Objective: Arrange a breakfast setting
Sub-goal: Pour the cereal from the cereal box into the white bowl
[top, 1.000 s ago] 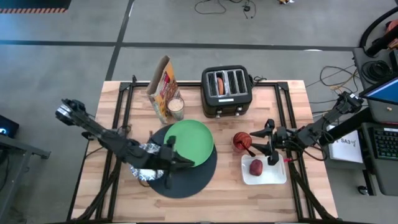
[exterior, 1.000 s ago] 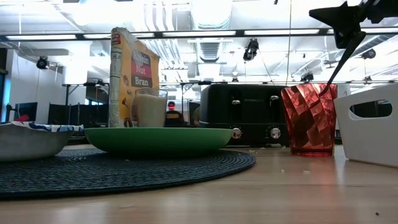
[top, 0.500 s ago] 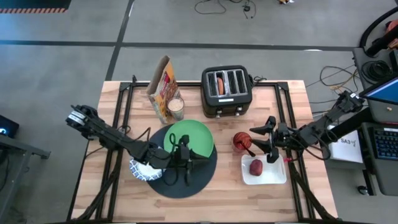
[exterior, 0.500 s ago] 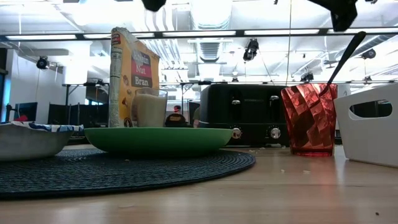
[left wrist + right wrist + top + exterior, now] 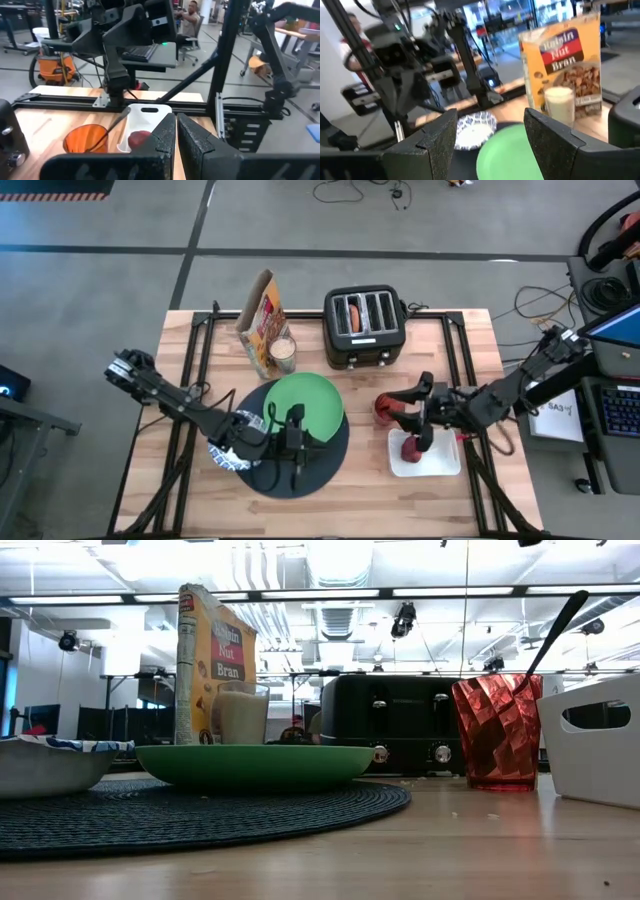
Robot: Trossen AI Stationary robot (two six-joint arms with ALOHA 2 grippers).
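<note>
Here the toaster (image 5: 364,328) and cereal box (image 5: 262,312) crowd the table's far side. Left gripper (image 5: 297,442), fingers pressed together, hangs over the placemat (image 5: 320,465). Right gripper (image 5: 411,416) gapes above the cup (image 5: 387,406).

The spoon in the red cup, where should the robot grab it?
Grab the spoon by its handle, which sticks up and leans out over the red cup's rim. Probably come from above with the right pincer, since the bowl end is hidden inside the cup.
</note>
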